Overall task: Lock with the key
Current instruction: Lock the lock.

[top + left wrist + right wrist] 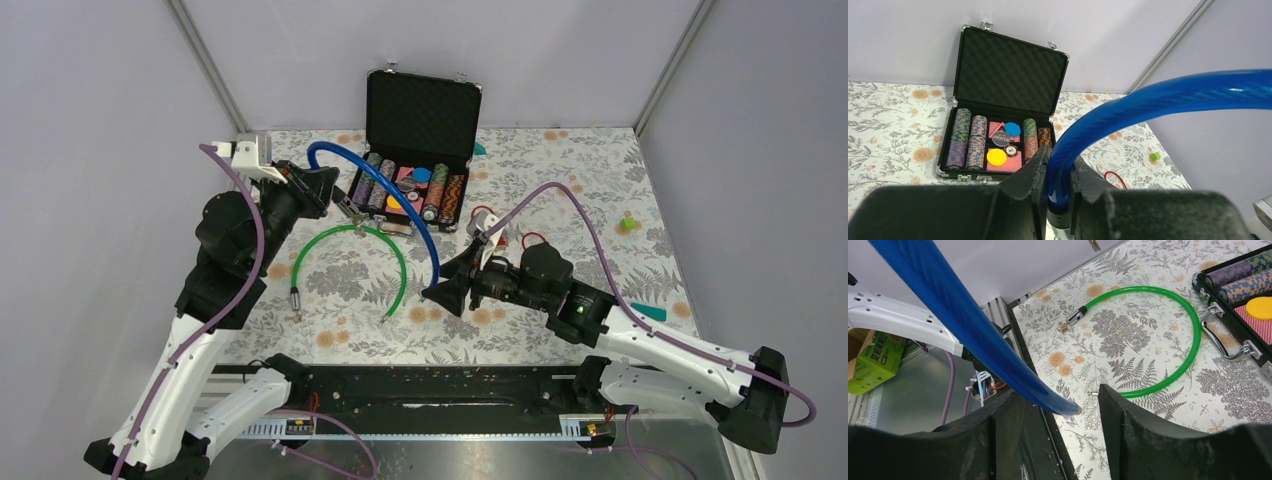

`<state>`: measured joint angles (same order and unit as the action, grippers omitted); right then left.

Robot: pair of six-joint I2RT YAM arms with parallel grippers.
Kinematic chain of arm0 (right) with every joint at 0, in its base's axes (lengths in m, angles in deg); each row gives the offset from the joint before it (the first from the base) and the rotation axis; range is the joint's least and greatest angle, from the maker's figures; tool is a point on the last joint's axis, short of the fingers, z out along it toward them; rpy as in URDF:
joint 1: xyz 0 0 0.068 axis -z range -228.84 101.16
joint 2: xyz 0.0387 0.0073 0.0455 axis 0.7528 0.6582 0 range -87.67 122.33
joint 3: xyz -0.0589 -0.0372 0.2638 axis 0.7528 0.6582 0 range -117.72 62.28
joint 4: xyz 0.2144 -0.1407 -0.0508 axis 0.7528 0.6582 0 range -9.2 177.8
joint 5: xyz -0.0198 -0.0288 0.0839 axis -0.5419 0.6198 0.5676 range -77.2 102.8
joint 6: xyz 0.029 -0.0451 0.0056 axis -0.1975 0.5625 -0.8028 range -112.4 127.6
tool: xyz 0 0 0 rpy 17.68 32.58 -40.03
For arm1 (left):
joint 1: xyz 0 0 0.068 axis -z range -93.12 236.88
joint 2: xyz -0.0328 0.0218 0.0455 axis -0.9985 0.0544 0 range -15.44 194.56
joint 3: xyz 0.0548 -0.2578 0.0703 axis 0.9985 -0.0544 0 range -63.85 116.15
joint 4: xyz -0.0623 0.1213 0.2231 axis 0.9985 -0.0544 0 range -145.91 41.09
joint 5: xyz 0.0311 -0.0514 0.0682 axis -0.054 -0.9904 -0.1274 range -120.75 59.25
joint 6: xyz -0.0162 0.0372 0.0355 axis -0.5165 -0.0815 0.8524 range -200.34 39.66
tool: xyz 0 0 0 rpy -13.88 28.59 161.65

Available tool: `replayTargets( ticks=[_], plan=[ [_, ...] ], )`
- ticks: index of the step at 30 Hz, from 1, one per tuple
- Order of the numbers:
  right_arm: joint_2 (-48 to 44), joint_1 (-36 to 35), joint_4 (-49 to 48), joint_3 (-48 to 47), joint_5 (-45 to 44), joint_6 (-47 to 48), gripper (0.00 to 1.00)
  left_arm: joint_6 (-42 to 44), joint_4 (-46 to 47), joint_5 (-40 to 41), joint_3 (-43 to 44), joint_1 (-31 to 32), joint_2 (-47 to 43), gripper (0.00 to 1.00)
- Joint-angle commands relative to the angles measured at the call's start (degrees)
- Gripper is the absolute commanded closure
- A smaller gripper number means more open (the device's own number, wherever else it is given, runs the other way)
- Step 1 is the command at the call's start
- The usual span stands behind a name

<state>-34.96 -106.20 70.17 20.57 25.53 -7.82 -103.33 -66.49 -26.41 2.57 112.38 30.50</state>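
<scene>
A blue cable lock (375, 165) arches above the table between my two grippers. My left gripper (335, 195) is shut on one end of it; in the left wrist view the cable (1148, 100) rises from between the closed fingers (1058, 165). My right gripper (440, 290) is open. The cable's other end (1075, 410) hangs between the fingers, close to the right one. I cannot make out a key. A red loop (485, 212) lies beside a small white piece behind the right gripper.
A green cable lock (400, 260) lies curved on the floral cloth, also in the right wrist view (1193, 335). An open black case (420, 110) of poker chips stands at the back. A small green cube (627, 223) lies far right.
</scene>
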Motion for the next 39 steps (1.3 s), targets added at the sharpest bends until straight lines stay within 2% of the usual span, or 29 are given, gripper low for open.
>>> replayTargets(
  ticks=[1,4,7,10,16,21,25,34,39],
  plan=[
    [0.74,-0.72,-4.73,-2.47,0.54,0.68,0.40,-1.89,4.18,0.32,3.26,-0.01,-0.06,1.00],
    [1.49,-0.82,-4.40,-3.09,0.53,0.65,0.55,-1.97,4.19,0.19,3.29,-0.04,0.03,1.00],
    [1.94,-0.91,-3.31,-4.22,0.80,0.39,0.80,-2.01,4.10,-0.30,3.13,0.00,0.04,1.00],
    [1.58,-0.97,-2.34,-5.32,0.98,-0.46,1.00,-2.70,3.97,-2.82,2.13,-0.05,-0.20,1.00],
    [-1.77,-1.04,-3.32,-7.74,-1.44,-1.80,1.00,-9.31,8.56,-13.60,-9.13,-0.01,-2.71,1.00],
    [-1.56,-1.74,-5.25,-11.80,-3.82,0.06,1.00,-19.17,19.27,-22.31,-19.69,0.04,-4.47,1.00],
    [1.31,-3.39,-4.55,-15.78,-6.33,3.85,1.00,-25.94,25.48,-26.20,-25.18,0.08,-4.66,1.00],
    [7.40,-9.95,-1.75,-20.49,-17.25,14.51,1.00,-35.72,30.68,-29.01,-28.71,0.07,-5.62,1.00],
    [8.77,-11.66,-2.27,-20.86,-23.36,17.97,1.00,-36.27,28.86,-28.72,-28.97,0.03,-6.76,1.00]
  ],
)
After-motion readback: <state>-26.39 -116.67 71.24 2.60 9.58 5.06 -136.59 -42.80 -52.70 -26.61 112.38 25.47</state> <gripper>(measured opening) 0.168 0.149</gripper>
